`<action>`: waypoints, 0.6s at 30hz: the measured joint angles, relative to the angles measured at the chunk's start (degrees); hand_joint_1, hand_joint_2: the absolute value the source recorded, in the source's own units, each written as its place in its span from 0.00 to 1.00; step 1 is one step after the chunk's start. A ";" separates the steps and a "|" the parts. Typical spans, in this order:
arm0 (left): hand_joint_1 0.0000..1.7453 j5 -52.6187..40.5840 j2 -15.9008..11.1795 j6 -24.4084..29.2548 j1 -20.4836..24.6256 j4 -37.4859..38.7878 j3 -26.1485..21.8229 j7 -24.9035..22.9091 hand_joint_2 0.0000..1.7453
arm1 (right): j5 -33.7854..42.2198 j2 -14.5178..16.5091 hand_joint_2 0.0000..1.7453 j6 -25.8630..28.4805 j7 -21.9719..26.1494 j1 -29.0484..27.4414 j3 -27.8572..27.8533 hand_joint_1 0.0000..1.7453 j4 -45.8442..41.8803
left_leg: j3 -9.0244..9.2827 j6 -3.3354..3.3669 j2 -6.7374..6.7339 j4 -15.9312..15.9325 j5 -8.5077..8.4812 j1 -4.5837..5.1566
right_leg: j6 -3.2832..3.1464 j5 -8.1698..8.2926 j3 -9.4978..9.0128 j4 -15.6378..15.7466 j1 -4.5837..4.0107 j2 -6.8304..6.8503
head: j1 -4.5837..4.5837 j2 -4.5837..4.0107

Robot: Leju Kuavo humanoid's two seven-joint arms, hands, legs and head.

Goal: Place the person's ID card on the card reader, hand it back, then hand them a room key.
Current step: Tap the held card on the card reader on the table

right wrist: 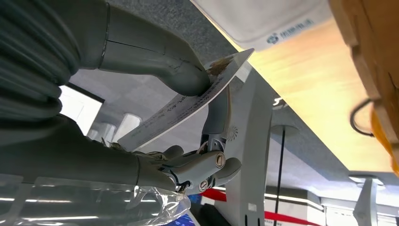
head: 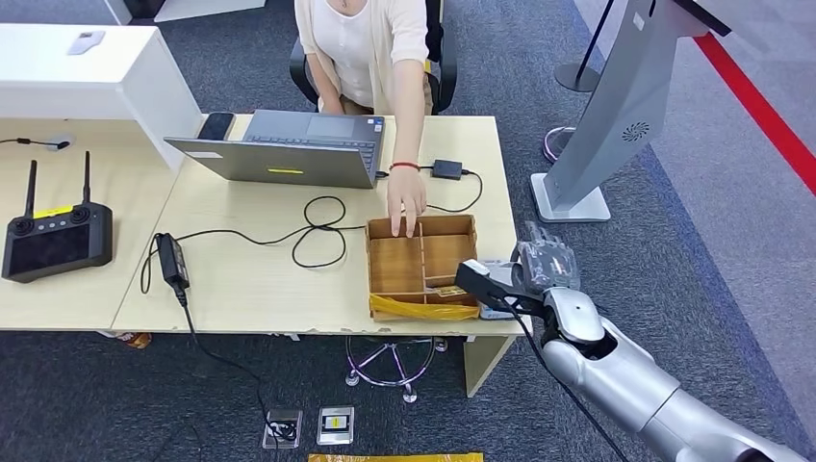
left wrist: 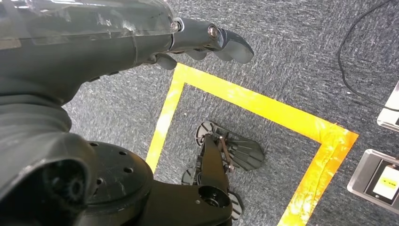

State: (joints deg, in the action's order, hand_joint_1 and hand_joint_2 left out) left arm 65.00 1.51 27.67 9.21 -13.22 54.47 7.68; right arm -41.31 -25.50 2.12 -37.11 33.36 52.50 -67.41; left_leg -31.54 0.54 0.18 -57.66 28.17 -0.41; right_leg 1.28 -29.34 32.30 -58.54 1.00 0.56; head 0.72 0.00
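The right hand (head: 547, 265), at the lower right of the head view, sits at the near right corner of the desk (head: 250, 279), its arm rising from the bottom right edge. In the right wrist view the thumb and a finger pinch a thin white card (right wrist: 188, 106) by one end, so the hand is grasping the ID card (head: 496, 287); this leaves most of the card's face free, which suits laying it flat on a reader. A pale device with a blue logo (right wrist: 263, 21) lies on the desk edge near the card's tip; I judge it the card reader, though it is too cropped to be certain. The left hand (left wrist: 207, 42) hangs low over grey carpet beside a yellow floor marking (left wrist: 254, 106); its fingers appear extended with nothing in them, so it is released and idle. Just left of the right hand stands a wooden compartment tray (head: 421, 262), with yellow tape on its near wall. Beyond it, the person's hand (head: 408, 207) holds the tray's far wall, by an empty compartment. Farther back, centre frame, sit an open laptop (head: 289, 149) and looped black cables (head: 318, 226). At far left lies a black remote controller (head: 56, 239). The placing step appears under way, not complete.
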 joint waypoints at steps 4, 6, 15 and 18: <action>0.00 -0.05 0.00 0.00 0.01 0.00 0.00 -0.11 0.00 | 0.08 -0.32 1.00 0.00 -0.02 -0.56 0.00 1.00 0.00 | 0.01 0.00 -0.01 0.00 0.00 0.00 | 0.00 0.00 0.00 0.00 0.00 0.00 | 0.00 0.00; 0.00 -0.07 0.00 0.03 0.00 0.00 0.00 -0.24 0.00 | 0.45 -0.40 1.00 0.17 -0.13 -0.90 0.00 1.00 0.00 | 0.01 0.00 -0.01 0.00 0.00 0.00 | 0.00 0.00 0.00 0.00 0.00 0.01 | 0.00 0.00; 0.00 0.24 0.00 0.14 0.00 0.00 -0.02 -0.39 0.00 | 1.68 0.08 1.00 2.17 1.14 -2.51 0.02 1.00 0.42 | 0.00 0.00 0.00 0.01 0.00 0.00 | 0.00 0.00 -0.01 0.00 0.00 0.01 | -0.01 0.00; 0.00 0.32 0.01 0.42 0.00 0.00 -0.04 -0.39 0.00 | 1.68 0.47 1.00 2.17 1.20 -2.94 0.04 1.00 0.56 | 0.00 0.00 0.00 0.01 0.00 0.00 | 0.00 0.00 -0.01 0.00 0.00 0.01 | -0.01 0.00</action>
State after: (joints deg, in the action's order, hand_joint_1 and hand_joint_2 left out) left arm 65.32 1.51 28.09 9.22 -13.22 54.43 7.28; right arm -39.63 -25.03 4.29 -35.91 30.42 52.54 -66.84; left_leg -31.55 0.54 0.17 -57.66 28.18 -0.41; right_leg 1.28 -29.34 32.29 -58.54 1.00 0.58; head 0.71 0.00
